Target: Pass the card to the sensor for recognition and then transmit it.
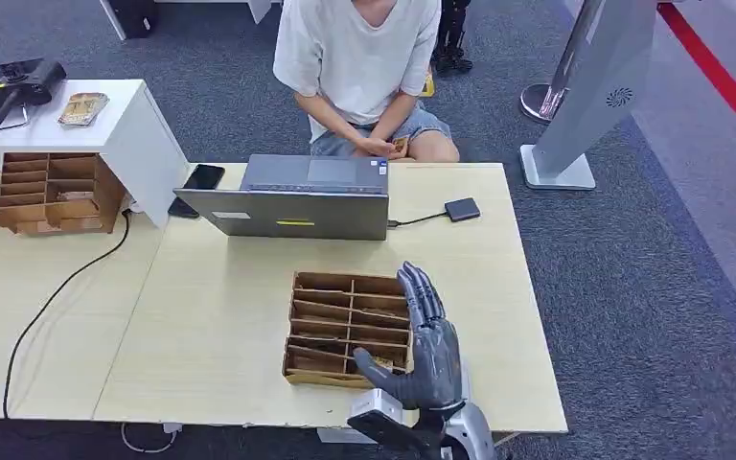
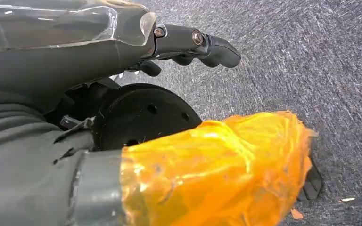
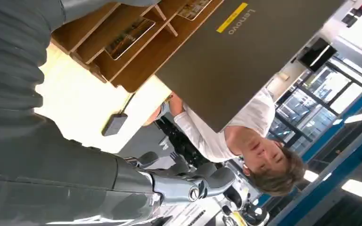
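A wooden card organizer [image 1: 348, 328] sits on the table near its front edge, and cards [image 3: 129, 35] lie in some of its slots. My right hand [image 1: 429, 345] hovers at the organizer's right side with its fingers stretched forward. Its thumb reaches over the near right slot and holds nothing. The small black sensor box [image 1: 462, 209] lies at the far right of the table, wired to the laptop [image 1: 292, 201]. My left hand [image 2: 195, 44] hangs beside my body over the carpet, holding nothing.
A person in a white shirt [image 1: 359, 57] sits behind the laptop, holding a small tan item. A phone [image 1: 202, 177] lies left of the laptop. A second organizer [image 1: 56, 192] stands at the far left under a white shelf [image 1: 120, 120]. A grey stand [image 1: 585, 96] rises at the right.
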`<state>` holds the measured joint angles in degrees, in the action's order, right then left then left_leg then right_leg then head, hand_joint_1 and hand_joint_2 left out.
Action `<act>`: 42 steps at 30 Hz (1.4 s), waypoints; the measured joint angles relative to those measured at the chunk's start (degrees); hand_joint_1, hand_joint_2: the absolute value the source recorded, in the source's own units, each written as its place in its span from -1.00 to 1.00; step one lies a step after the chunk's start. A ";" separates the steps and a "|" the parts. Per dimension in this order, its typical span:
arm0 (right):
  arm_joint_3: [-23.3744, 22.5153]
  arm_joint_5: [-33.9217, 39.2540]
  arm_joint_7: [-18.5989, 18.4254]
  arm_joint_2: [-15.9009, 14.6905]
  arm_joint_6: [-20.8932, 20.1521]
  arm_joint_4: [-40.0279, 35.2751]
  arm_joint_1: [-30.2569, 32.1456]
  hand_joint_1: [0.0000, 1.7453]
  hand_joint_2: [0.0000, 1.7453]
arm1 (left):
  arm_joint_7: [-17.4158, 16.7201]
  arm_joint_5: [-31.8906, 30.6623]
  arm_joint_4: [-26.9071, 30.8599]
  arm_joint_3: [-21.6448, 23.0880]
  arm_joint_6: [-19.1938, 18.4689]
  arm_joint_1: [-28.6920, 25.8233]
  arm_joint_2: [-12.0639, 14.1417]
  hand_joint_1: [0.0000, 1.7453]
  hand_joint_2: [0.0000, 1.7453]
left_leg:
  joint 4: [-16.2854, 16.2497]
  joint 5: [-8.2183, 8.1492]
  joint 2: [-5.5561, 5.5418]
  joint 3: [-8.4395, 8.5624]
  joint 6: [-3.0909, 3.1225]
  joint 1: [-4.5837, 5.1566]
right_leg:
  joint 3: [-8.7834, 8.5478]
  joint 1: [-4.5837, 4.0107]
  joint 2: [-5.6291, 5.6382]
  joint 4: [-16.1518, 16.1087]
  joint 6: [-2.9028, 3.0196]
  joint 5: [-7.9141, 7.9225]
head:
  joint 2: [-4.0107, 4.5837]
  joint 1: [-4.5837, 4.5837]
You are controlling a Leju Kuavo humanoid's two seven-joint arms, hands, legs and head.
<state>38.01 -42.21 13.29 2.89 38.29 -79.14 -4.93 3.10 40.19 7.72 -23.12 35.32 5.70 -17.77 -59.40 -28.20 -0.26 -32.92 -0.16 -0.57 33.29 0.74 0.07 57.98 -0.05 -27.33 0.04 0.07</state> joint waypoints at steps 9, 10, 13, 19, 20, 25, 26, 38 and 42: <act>0.00 -5.17 -3.62 0.11 0.00 2.42 -1.13 -1.00 1.00 | -0.15 -0.78 0.00 0.00 0.00 0.00 0.00 -1.00 -1.00 | 0.00 0.00 0.00 0.00 0.00 0.00 | 0.00 0.00 0.00 0.00 0.00 0.00 | 0.00 0.00; 0.00 -5.90 -4.15 0.11 0.00 2.69 -1.25 -1.00 1.00 | -0.24 -1.03 0.00 0.00 0.00 0.00 0.00 -1.00 -1.00 | 0.00 0.00 0.00 -0.01 0.00 0.00 | 0.00 0.00 0.00 0.00 0.00 0.00 | 0.00 0.00; 0.00 -7.80 -5.55 0.11 0.00 3.49 -1.70 -1.00 1.00 | -0.42 -1.49 0.00 0.00 0.00 0.00 0.00 -1.00 -1.00 | 0.00 0.00 0.00 0.00 0.00 0.00 | 0.00 0.00 0.00 0.00 0.00 0.00 | 0.00 0.00; 0.00 -10.69 -7.85 0.13 -0.07 4.90 -2.40 -1.00 1.00 | -0.72 -2.47 0.00 0.00 0.00 -0.01 0.00 -1.00 -1.00 | 0.00 0.00 0.00 -0.01 0.00 -0.01 | 0.00 0.00 0.00 0.00 0.00 0.00 | 0.00 0.00; 0.00 -11.25 -8.36 0.13 -0.11 5.18 -2.57 -1.00 1.00 | -0.81 -2.66 0.00 0.00 0.00 -0.01 0.00 -1.00 -1.00 | 0.00 0.00 0.00 -0.01 0.00 -0.01 | 0.00 0.00 0.00 0.00 0.00 0.00 | 0.00 -0.02; 0.00 -13.03 -9.88 0.13 -0.26 6.56 -3.36 -1.00 1.00 | -1.44 -3.96 0.02 0.00 0.00 -0.01 0.00 -1.00 -1.00 | 0.00 0.00 0.00 0.00 0.00 -0.01 | 0.00 0.00 0.00 0.00 0.00 0.00 | 0.00 0.00; 0.00 -13.22 -10.23 0.13 -0.28 6.84 -3.45 -1.00 1.00 | -1.46 -4.17 0.02 0.00 0.00 -0.01 0.00 -1.00 -1.00 | 0.00 0.00 0.00 0.00 0.00 -0.01 | 0.00 0.00 0.00 0.00 0.00 0.00 | 0.00 -0.02; 0.00 -15.32 -12.28 0.13 -0.68 9.42 -4.32 -1.00 1.00 | -1.99 -5.29 0.02 0.00 0.00 -0.02 0.00 -1.00 -1.00 | 0.00 0.00 0.00 -0.01 0.00 -0.01 | 0.00 0.00 0.00 0.00 0.00 0.00 | 0.00 -0.02; 0.00 -15.41 -12.61 0.13 -1.03 10.21 -4.60 -1.00 1.00 | -2.30 -5.66 0.02 0.00 0.00 -0.02 0.00 -1.00 -1.00 | 0.00 0.00 -0.01 -0.01 0.00 -0.01 | 0.00 0.00 0.00 0.00 0.00 0.00 | 0.00 0.00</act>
<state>38.01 -57.62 0.68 3.02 37.27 -68.94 -9.53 0.81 34.53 7.74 -23.12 35.32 5.68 -17.77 -59.40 -28.20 -0.27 -32.93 -0.16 -0.58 33.29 0.74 0.06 57.98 -0.05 -27.33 0.04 0.07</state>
